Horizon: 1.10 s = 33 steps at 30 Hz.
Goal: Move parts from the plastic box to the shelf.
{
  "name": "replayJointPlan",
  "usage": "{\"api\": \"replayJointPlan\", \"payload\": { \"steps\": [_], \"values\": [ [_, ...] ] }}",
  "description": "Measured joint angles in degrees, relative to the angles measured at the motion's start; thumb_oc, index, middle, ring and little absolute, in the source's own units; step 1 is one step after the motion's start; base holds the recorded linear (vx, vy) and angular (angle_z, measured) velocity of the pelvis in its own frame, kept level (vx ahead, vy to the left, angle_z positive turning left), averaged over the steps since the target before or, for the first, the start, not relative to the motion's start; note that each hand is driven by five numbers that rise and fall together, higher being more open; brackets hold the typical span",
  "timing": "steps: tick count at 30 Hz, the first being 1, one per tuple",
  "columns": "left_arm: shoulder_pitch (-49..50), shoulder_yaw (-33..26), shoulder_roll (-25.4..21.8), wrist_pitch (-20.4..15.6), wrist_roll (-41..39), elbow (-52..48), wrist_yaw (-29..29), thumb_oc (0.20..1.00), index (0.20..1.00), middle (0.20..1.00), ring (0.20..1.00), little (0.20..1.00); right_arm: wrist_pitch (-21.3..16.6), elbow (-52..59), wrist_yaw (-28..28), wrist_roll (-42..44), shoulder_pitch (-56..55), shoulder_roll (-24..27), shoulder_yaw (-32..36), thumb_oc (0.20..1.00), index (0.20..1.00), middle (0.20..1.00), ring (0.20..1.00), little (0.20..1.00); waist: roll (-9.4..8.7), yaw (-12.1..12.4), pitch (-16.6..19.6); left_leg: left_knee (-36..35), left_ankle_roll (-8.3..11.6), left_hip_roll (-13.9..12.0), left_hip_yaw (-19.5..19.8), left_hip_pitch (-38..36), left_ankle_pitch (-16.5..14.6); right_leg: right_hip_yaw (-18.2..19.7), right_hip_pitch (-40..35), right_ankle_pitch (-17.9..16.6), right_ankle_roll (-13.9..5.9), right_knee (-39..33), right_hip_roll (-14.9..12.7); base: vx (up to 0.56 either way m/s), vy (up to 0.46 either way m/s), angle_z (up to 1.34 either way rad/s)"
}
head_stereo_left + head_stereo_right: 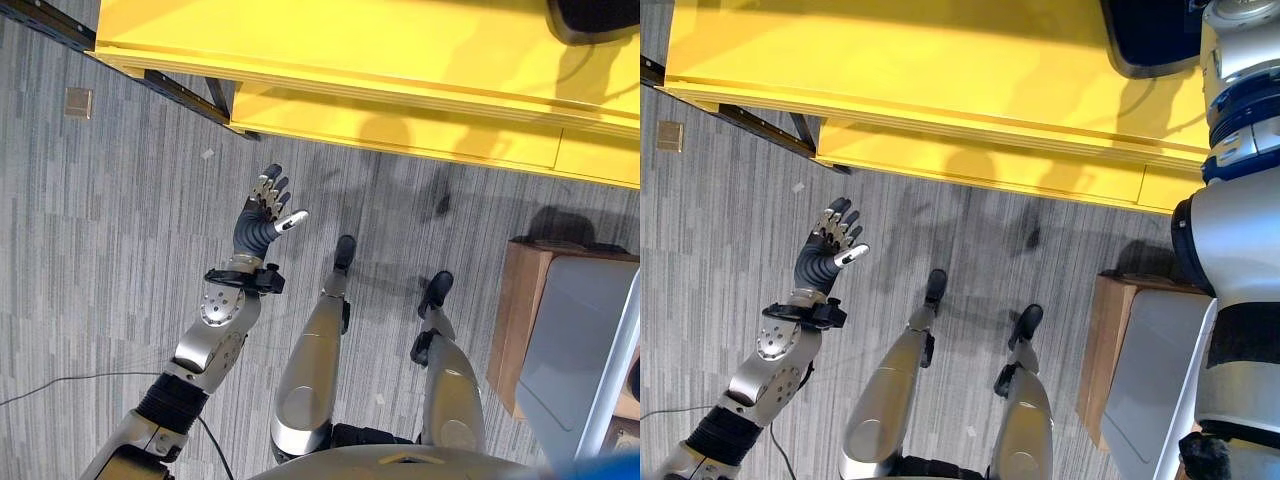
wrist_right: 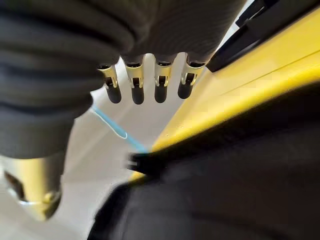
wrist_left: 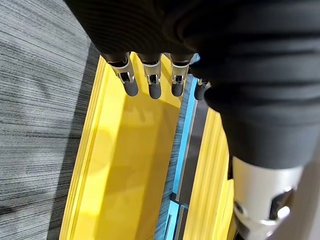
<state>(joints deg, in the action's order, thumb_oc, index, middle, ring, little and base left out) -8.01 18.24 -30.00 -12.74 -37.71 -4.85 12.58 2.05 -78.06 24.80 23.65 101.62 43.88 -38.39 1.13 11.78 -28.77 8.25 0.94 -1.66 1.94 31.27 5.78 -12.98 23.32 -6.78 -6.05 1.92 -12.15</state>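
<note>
My left hand [image 1: 262, 215] is held out over the grey carpet, short of the yellow shelf [image 1: 400, 60], with its fingers straight and nothing in it. In the left wrist view its fingers [image 3: 150, 85] point at the shelf's yellow boards [image 3: 125, 160]. My right arm reaches up at the far right toward the shelf top. The right hand's fingers [image 2: 137, 85] are straight and empty, beside the shelf's yellow edge [image 2: 235, 105] and above a blurred black thing [image 2: 225, 190]. A black object [image 1: 1150, 40] sits on the shelf at the top right. No loose part is in either hand.
A pale grey plastic box [image 1: 580, 340] rests on a wooden stand [image 1: 515, 320] at my right. Dark metal shelf legs [image 1: 190, 95] run under the shelf's left end. A small square plate [image 1: 78, 101] lies in the carpet at the far left.
</note>
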Motion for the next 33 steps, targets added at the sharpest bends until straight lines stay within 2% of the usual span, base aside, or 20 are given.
{"api": "replayJointPlan", "payload": {
  "steps": [7,13,18,20,23,24,29,33],
  "values": [
    [0.0,0.0,-0.5,0.0,0.0,0.0,-0.1,1.000,1.000,1.000,1.000,1.000,0.0,0.2,0.2,0.3,0.0,0.0,1.7,1.000,1.000,1.000,1.000,1.000,0.00,-0.3,0.0,0.7,0.00,-0.1,0.0,-0.5,0.0,0.0,-0.8,-0.1,-0.02,0.2,0.0,0.00,0.000,0.00],
    [0.2,0.0,-2.3,0.0,-1.2,0.0,-0.8,1.000,1.000,1.000,1.000,1.000,-0.6,4.7,0.3,0.3,0.0,-0.2,1.8,1.000,1.000,1.000,1.000,1.000,0.01,-0.9,0.0,0.8,-0.01,-0.1,-0.2,-2.4,0.0,0.2,-2.6,-0.3,-0.06,0.1,0.0,0.00,0.000,-0.01],
    [0.9,-0.6,-4.4,0.0,-1.2,0.0,-1.3,1.000,1.000,1.000,1.000,1.000,-3.0,17.0,0.9,0.1,-2.8,-0.6,2.9,1.000,1.000,1.000,1.000,1.000,-0.51,-3.1,0.5,0.6,0.00,-0.3,-1.4,-4.1,-0.1,1.3,-3.6,-0.5,0.00,-0.1,0.0,-0.02,0.002,-0.12],
    [1.6,-1.5,-4.5,0.1,-1.3,0.0,-1.3,1.000,1.000,1.000,1.000,1.000,-3.3,23.7,1.9,-0.2,-6.5,-0.5,6.6,1.000,1.000,1.000,1.000,1.000,-0.60,-4.4,1.2,0.6,0.04,-0.5,-1.6,-4.4,-0.1,1.5,-3.8,-0.3,0.27,-0.1,0.1,-0.03,-0.003,-0.06],
    [1.8,-1.5,-4.5,0.1,-1.3,0.0,-1.4,1.000,1.000,1.000,1.000,1.000,-3.5,27.6,2.9,-0.3,-9.4,-0.5,8.6,1.000,1.000,1.000,1.000,1.000,-0.62,-5.0,1.6,0.6,0.11,-0.6,-2.1,-4.8,-0.2,2.2,-3.8,-0.3,0.29,0.0,0.2,-0.02,0.000,-0.11],
    [2.3,-1.5,-4.6,0.2,-1.3,0.0,-1.4,1.000,1.000,1.000,1.000,1.000,-3.9,34.6,3.7,-0.6,-14.2,-0.6,12.7,1.000,1.000,1.000,1.000,1.000,-0.62,-4.9,1.6,0.7,0.02,-0.7,-3.0,-5.4,-0.4,2.9,-3.9,-0.3,0.30,0.3,0.2,-0.02,0.013,-0.18],
    [3.0,-1.5,-4.6,1.2,-1.2,0.0,-1.5,1.000,1.000,1.000,1.000,1.000,-4.3,39.9,5.1,-2.6,-21.2,-1.0,15.5,1.000,1.000,1.000,1.000,1.000,-0.43,-6.1,1.8,0.7,-0.01,-0.7,-3.7,-6.3,-0.7,3.7,-4.0,-0.3,0.32,0.7,0.2,-0.02,-0.003,-0.10],
    [3.9,-1.5,-4.6,1.4,-1.1,0.0,-2.7,1.000,1.000,1.000,1.000,1.000,-4.6,49.1,5.6,-5.0,-31.8,-1.3,20.8,1.000,1.000,1.000,1.000,1.000,0.09,-6.3,2.1,0.8,-0.05,-0.9,-4.6,-7.0,-1.1,4.5,-4.0,-0.3,0.40,1.0,0.2,-0.03,-0.002,-0.13]
  ]
}}
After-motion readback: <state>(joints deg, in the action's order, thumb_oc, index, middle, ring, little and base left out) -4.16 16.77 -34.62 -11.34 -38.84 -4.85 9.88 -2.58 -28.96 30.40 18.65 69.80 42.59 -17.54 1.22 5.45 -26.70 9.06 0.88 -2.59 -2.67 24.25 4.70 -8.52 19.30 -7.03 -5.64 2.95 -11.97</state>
